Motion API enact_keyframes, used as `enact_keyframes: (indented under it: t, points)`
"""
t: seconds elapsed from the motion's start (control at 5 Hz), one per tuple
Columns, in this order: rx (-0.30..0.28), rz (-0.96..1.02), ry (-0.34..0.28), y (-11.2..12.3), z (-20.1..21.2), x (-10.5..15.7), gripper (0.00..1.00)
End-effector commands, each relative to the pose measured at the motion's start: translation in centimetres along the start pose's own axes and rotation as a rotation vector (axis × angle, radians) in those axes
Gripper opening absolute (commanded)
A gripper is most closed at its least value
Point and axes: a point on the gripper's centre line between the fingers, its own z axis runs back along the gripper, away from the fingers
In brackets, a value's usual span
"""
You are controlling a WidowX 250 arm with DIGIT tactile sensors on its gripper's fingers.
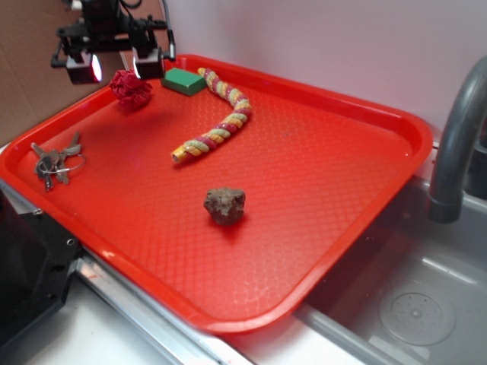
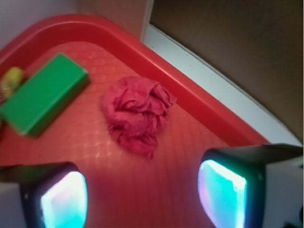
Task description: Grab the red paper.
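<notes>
The red paper (image 1: 131, 89) (image 2: 137, 114) is a dark-red crumpled ball lying in the far left corner of the red tray (image 1: 319, 251). My gripper (image 1: 116, 67) (image 2: 142, 197) hovers just above and behind it, open, with its two glowing pads (image 2: 64, 199) wide apart. Nothing lies between the fingers. In the wrist view the paper sits ahead of the pads, on the tray floor, apart from both.
A green block (image 1: 183, 80) (image 2: 44, 93) lies right of the paper. A red, yellow and white twisted rope (image 1: 217, 122) curves across the tray's middle. A brown rock (image 1: 225, 205) sits nearer the front, keys (image 1: 55, 163) at the left. The tray rim (image 2: 190, 90) runs close behind the paper. A sink faucet (image 1: 456, 137) stands at the right.
</notes>
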Motion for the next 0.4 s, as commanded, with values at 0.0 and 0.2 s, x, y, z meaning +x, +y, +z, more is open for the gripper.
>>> enact_keyframes:
  t: [0.0,0.2]
  points:
    - [-0.008,0.057,-0.063,0.67,-1.26,2.48,1.0]
    - [0.006,0.069,-0.049,0.31,-2.01,3.27,1.0]
